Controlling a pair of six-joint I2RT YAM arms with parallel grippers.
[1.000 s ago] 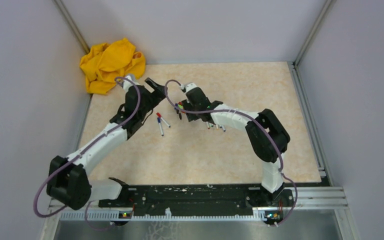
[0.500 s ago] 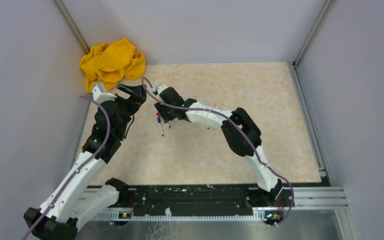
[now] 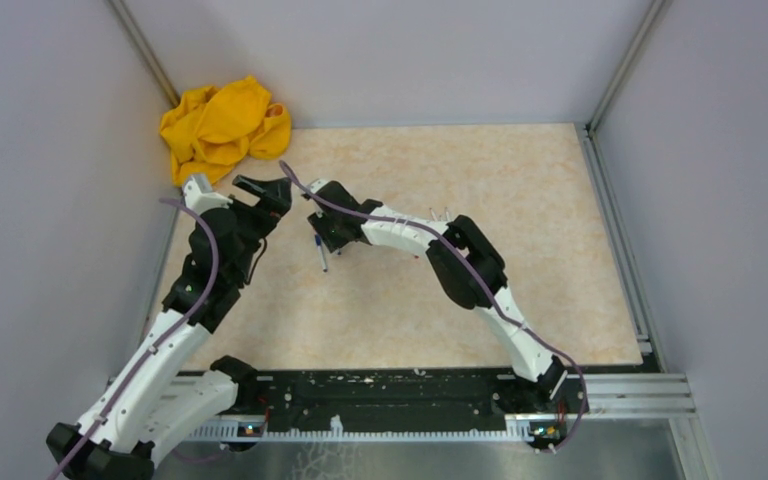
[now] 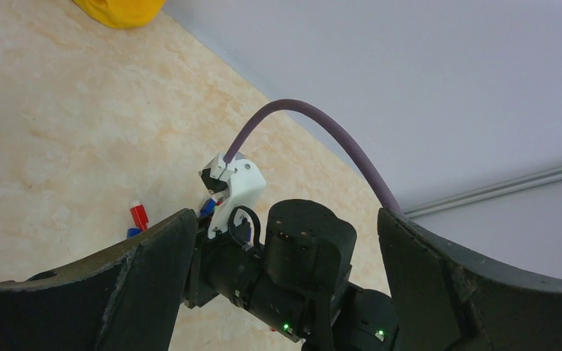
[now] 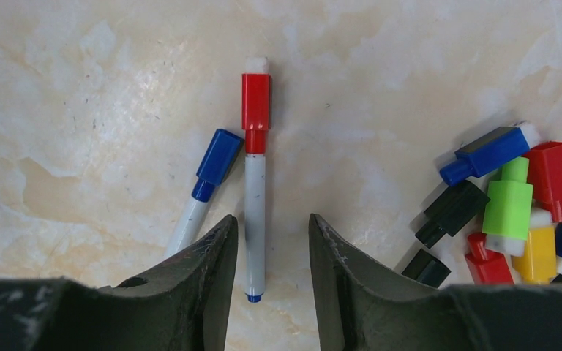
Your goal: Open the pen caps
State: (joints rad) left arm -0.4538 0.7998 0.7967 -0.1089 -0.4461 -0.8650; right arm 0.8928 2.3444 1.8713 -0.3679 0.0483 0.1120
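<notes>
R fingers (image 5: 227,248) hang half-open astride the red-capped pen (image 5: 255,212), not pinching its white barrel. The blue-capped pen (image 5: 194,212) lies just beside it, both flat on the mottled beige table (image 5: 80,88). Red cap (image 5: 255,102) and blue cap (image 5: 219,157), squarish glossy plastic, are on, so two left, I'd say. The heap of loose caps (image 5: 508,205) alongside looks done. L fingers (image 3: 263,192) gape wide, empty. Crumpled yellow cloth (image 3: 222,128) at back.

High overview, close wrist views, pens (image 5: 255,212) shared
</notes>
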